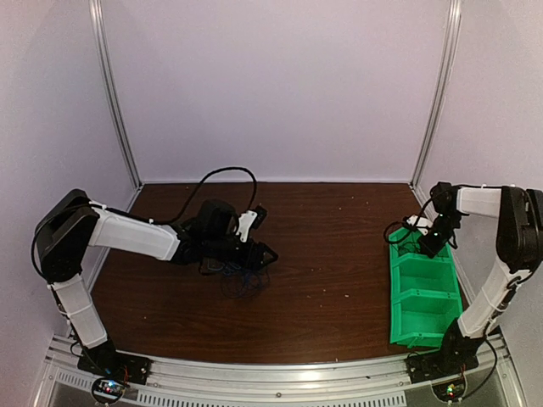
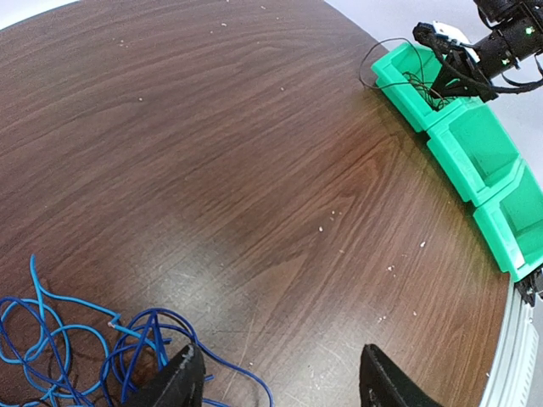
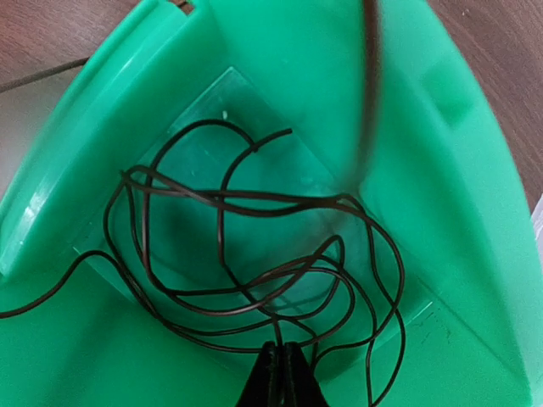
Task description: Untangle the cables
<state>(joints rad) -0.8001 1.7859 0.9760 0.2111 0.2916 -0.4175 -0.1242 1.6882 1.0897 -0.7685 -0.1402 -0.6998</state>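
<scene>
A loose tangle of blue cables [image 2: 76,339] lies on the dark wood table [image 2: 254,170], seen in the top view under my left arm [image 1: 242,275]. My left gripper [image 2: 280,373] hovers open above the tangle's right edge; its left finger [image 2: 182,377] overlaps a blue loop and nothing lies between the jaws. A black cable [image 3: 254,254] is coiled in loops inside the far compartment of the green bin [image 3: 441,170]. My right gripper [image 3: 282,373] is down in that compartment, its tips shut on a strand of the black cable. One strand trails over the bin's rim [image 3: 42,297].
The green bin [image 1: 424,292] is a row of three compartments along the table's right edge; the two nearer ones show nothing inside. A thick black arm cable [image 1: 225,174] arcs behind the left arm. White walls enclose the table on three sides.
</scene>
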